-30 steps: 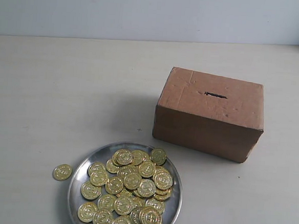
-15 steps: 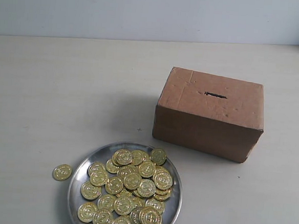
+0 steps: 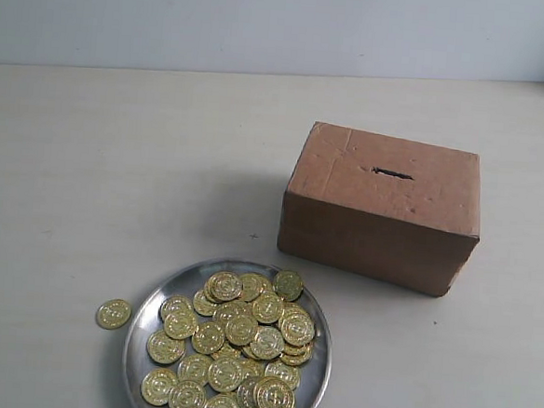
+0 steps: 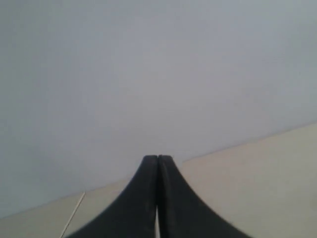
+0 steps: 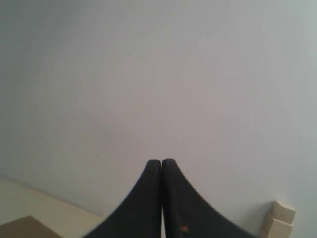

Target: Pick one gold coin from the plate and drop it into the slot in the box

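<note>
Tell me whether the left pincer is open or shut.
Shut. The left pincer has its two dark fingers pressed together at the tips, with nothing visible between them.

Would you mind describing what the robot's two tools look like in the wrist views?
The left tool has two smooth, matte black fingers, broad at the base and curving in to narrow blunt tips. The right tool looks the same, except for a small orange-brown speck on one finger. No cables or markings show; the arms are out of view.
</note>
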You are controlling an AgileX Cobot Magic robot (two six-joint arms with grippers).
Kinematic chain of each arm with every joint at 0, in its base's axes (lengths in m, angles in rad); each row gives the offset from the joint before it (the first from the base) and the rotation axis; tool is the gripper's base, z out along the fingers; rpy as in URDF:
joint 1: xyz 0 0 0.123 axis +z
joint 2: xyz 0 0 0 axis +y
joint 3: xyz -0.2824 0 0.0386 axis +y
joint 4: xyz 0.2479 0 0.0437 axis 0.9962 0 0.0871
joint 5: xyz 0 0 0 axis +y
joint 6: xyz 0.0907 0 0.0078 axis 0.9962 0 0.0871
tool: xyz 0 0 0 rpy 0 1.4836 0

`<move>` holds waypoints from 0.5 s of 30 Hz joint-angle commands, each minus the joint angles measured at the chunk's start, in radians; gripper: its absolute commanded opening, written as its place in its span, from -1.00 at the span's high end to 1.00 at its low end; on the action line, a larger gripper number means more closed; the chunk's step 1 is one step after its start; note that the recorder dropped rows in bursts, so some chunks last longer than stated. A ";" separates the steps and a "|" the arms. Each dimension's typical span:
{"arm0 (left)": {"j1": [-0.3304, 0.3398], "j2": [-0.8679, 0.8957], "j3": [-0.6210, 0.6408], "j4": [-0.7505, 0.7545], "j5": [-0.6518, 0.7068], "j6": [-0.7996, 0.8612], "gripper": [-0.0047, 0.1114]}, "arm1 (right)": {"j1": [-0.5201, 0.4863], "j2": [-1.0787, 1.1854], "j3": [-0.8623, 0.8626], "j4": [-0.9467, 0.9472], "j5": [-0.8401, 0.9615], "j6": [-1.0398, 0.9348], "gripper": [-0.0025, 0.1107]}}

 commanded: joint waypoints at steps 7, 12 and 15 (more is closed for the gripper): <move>0.003 -0.004 0.134 0.134 -0.085 0.004 0.92 | -0.005 -0.031 0.188 -0.010 -0.008 -0.001 0.96; 0.003 -0.004 0.134 0.436 -0.028 0.004 0.92 | -0.005 -0.031 0.225 0.015 0.067 -0.001 0.96; 0.003 -0.004 0.134 0.445 0.003 0.004 0.92 | -0.005 -0.031 0.225 0.015 0.080 -0.001 0.96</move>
